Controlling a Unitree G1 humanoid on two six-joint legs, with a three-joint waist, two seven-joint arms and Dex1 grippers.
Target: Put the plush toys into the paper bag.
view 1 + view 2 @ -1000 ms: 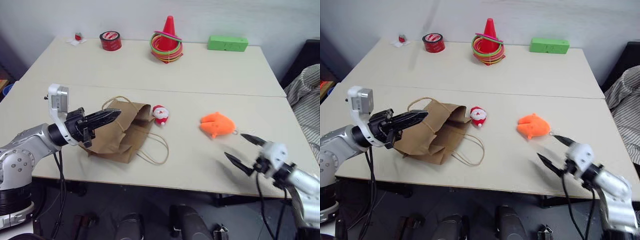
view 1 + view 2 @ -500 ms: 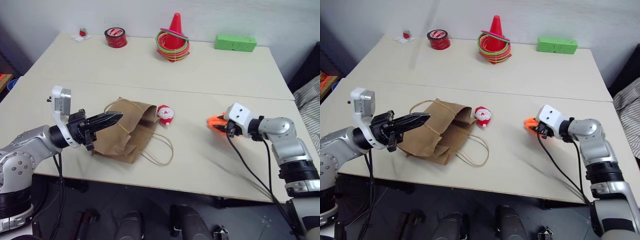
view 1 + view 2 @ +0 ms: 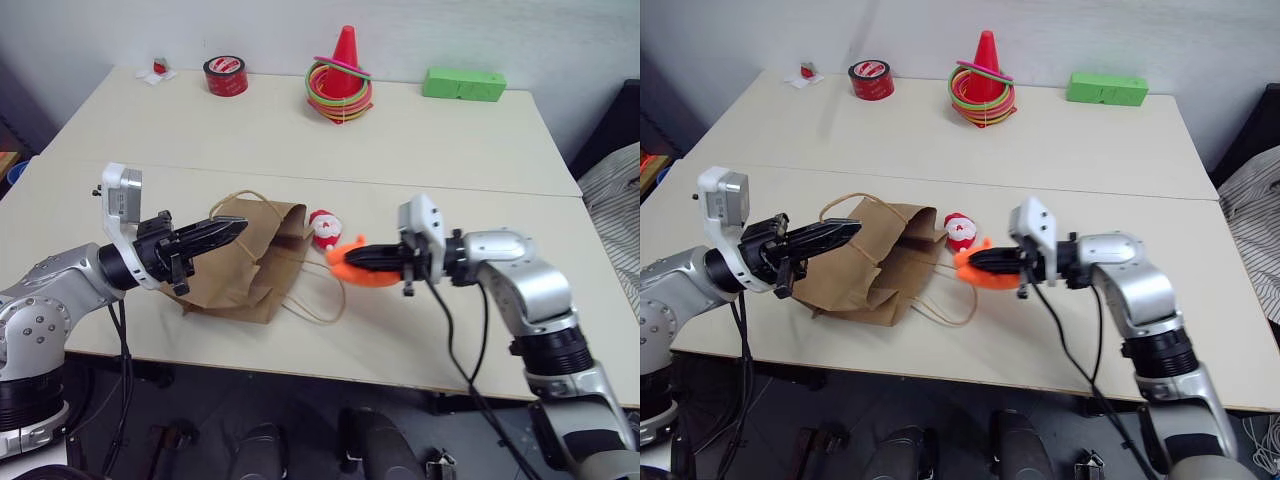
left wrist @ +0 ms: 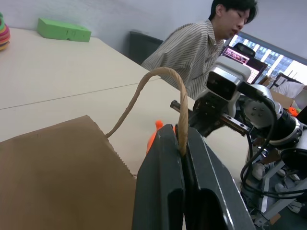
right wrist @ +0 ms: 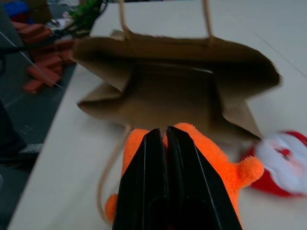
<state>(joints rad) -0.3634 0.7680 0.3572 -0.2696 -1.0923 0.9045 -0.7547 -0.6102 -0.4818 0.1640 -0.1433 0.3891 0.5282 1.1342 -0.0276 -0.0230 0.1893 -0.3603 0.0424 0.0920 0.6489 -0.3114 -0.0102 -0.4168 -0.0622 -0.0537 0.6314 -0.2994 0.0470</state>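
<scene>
A: While clamped on the orange fish (image 3: 352,268), right gripper (image 3: 368,259) at frame centre, pointing toward the paper bag (image 3: 245,262); fish just off the bag's open mouth.

B: Left gripper (image 3: 222,232) pinched shut on a bag handle (image 4: 160,91), centre left; Santa toy (image 3: 322,228) on table (image 3: 430,140) between bag and fish.

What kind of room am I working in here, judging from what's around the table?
Probably an office or lab used for robot trials. A seated person works beside a computer monitor, and props sit along the pale table: a cone with rings, a tape roll, a green block.
</scene>
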